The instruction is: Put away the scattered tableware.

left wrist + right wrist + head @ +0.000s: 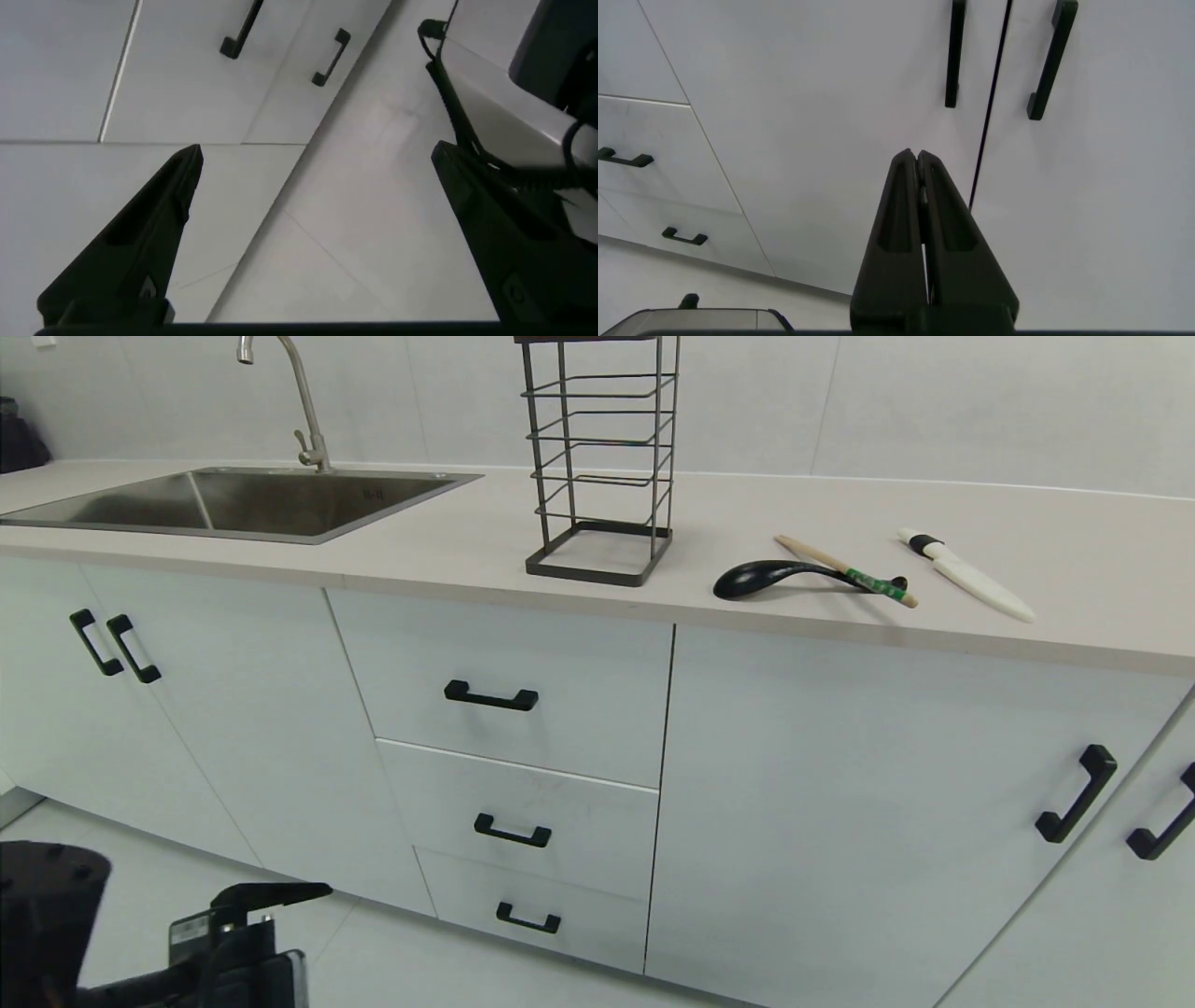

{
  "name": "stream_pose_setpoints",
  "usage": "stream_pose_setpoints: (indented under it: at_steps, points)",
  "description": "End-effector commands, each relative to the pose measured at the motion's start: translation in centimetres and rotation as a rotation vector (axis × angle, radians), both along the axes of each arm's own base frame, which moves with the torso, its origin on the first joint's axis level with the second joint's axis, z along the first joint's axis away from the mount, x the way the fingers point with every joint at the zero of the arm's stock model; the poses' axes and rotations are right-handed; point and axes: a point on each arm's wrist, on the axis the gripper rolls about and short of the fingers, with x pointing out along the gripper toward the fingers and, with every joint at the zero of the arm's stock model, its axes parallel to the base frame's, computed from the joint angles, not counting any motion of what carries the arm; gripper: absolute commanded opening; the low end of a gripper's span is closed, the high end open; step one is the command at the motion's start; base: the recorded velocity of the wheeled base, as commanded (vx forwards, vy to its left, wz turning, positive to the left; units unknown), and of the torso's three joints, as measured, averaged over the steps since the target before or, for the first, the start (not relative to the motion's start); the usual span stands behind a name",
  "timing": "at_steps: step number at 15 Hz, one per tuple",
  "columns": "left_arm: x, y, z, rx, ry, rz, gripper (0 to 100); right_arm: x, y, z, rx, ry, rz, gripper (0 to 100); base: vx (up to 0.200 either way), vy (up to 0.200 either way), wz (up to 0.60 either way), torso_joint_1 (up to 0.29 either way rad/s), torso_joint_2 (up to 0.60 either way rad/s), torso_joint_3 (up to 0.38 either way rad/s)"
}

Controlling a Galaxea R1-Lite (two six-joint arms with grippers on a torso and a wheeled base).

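The fingers (140,243) of the left gripper (315,157) stand wide apart with nothing between them, low over the floor (374,205). Those of the right gripper (916,161) are pressed together, empty, facing the cabinet doors (831,84) below the counter (794,509).

The tableware lies above both, on the counter toward the robot's right, so the right arm is probably the nearer one. The black spoon (756,579) has its bowl toward the rack (602,457) and its handle running rightward. The chopsticks (845,569) cross that handle's end, slanting from far-left to near-right. The white knife (966,574) lies apart, just beyond them, on the same slant.

The rack stands upright left of the spoon, and the sink (112,504) is farther left.

A small mark on the sink's inner wall is too small to read.
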Motion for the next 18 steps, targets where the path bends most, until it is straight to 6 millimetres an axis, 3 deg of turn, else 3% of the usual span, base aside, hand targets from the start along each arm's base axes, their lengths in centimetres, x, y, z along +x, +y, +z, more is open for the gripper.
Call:
stream_pose_setpoints:
  at_steps: [1,7,11,18]
  points:
    - [2.7,-1.7,-2.2,0.072,0.065,-0.043,100,0.0,0.0,0.0,0.0,0.002,0.0,0,0.0,0.0,0.0,0.0,0.0,0.0]
    - [6.0,-3.3,-3.7,0.094,0.071,-0.04,100,0.0,0.0,0.0,0.0,0.002,0.0,0,0.0,0.0,0.0,0.0,0.0,0.0]
    - [7.7,-4.8,-5.8,0.103,0.076,-0.065,100,0.0,0.0,0.0,0.0,0.002,0.0,0,0.0,0.0,0.0,0.0,0.0,0.0]
    - [12.8,-7.8,-8.0,0.178,-0.038,-0.2,100,0.0,0.0,0.0,0.0,0.002,0.0,0,0.0,0.0,0.0,0.0,0.0,0.0]
